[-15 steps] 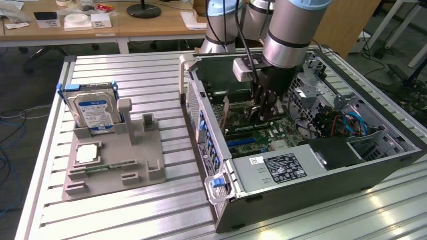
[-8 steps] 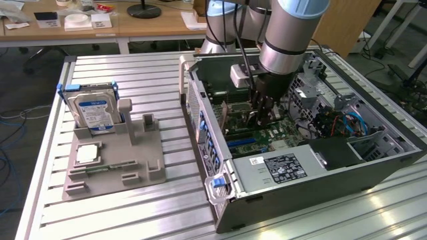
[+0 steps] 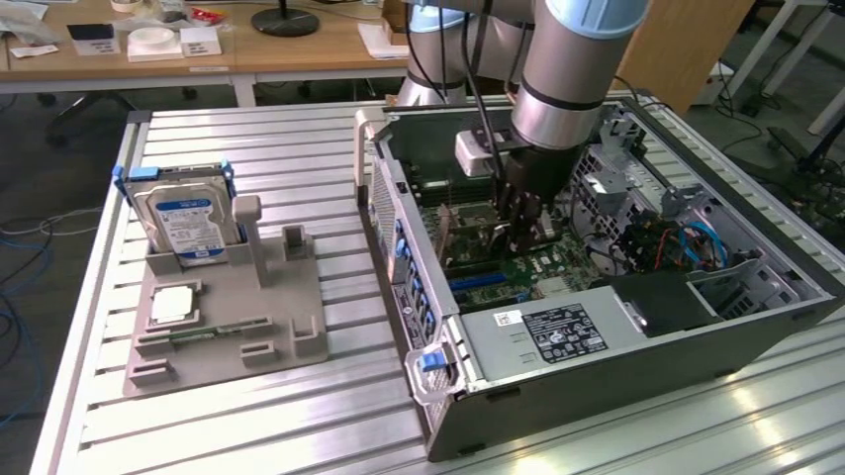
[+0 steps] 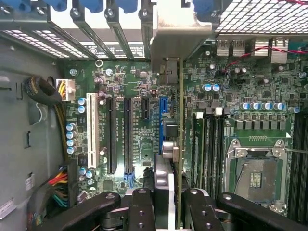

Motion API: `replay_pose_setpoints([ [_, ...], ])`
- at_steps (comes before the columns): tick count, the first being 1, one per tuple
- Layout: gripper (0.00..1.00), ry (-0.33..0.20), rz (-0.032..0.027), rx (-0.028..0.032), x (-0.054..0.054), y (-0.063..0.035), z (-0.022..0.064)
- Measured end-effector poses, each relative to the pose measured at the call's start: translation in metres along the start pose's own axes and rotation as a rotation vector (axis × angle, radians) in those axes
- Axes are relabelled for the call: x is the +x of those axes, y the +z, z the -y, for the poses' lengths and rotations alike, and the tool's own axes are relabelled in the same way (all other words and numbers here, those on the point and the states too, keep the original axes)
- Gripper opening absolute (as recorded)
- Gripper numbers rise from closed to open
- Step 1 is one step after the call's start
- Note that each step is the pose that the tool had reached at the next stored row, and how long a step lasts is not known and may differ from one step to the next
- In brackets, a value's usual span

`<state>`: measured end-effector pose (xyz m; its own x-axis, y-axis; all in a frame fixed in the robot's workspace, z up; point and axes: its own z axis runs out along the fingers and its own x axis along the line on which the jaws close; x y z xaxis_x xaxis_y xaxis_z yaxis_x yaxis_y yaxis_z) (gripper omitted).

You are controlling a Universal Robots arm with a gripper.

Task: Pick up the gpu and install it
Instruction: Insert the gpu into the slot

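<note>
exterior: high, oblique | wrist: close, down onto motherboard | shared: motherboard

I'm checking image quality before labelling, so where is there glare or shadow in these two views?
Exterior view: bright glare streaks on the ribbed aluminium table near the open grey computer case. Wrist view: light blows out behind the case's perforated metal grille, and the black gripper lies in shadow.

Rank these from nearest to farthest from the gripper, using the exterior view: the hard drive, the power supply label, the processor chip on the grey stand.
1. Power supply label, inside the case just below the gripper.
2. Hard drive, upright on the grey stand, exterior view's left.
3. Processor chip, lying flat lower down on the stand.
</note>
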<state>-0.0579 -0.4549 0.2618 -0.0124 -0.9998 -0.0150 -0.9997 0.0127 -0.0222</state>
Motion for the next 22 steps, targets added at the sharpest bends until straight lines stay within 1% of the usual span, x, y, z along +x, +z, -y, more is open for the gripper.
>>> replay_pose_setpoints([
  [1,0.28,0.000,0.0024,-0.0001,0.000,0.0004,-0.0013],
  [3,0.28,0.000,0.0042,0.0000,0.000,0.0016,-0.0039],
  [8,0.28,0.000,0.0045,-0.0002,0.000,0.0096,-0.0046],
  [12,0.28,0.000,0.0052,-0.0001,0.000,0.0114,-0.0076],
  [15,0.28,0.000,0.0051,-0.0002,0.001,0.0136,-0.0081],
  [18,0.28,0.000,0.0066,-0.0001,0.002,0.0155,-0.0087],
  [22,0.28,0.000,0.0068,-0.0002,0.003,0.0180,-0.0103],
])
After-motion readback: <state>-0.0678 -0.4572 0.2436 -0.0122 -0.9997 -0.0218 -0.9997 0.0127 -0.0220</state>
